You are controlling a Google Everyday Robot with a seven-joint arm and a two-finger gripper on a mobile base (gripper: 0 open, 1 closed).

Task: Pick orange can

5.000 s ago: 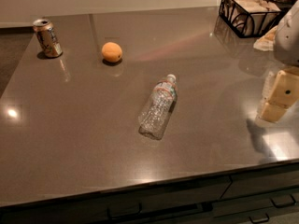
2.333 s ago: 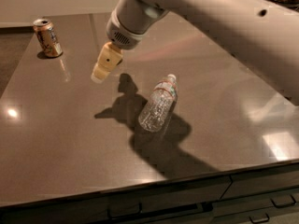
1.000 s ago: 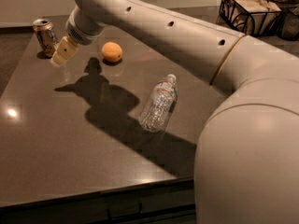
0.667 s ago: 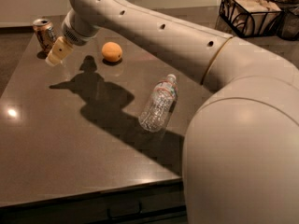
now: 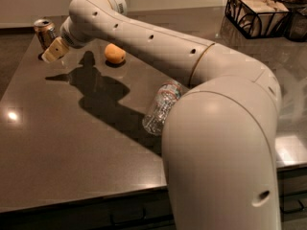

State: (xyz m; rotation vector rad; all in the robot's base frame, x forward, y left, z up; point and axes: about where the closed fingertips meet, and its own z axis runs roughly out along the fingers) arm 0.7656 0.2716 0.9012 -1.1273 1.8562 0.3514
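Note:
The orange can (image 5: 44, 32) stands upright at the far left corner of the dark table (image 5: 72, 143), its silver top showing. My gripper (image 5: 53, 51) is at the end of the long cream arm, just right of and in front of the can, close to it but apart. The can's lower right side is partly hidden behind the gripper.
A round orange fruit (image 5: 115, 53) lies right of the gripper. A clear plastic bottle (image 5: 160, 107) lies on its side mid-table, partly hidden by my arm. A black wire basket (image 5: 256, 13) stands at the far right.
The arm has swept from the right side across the table to the far left. In the last second the gripper has crept closer to the can.

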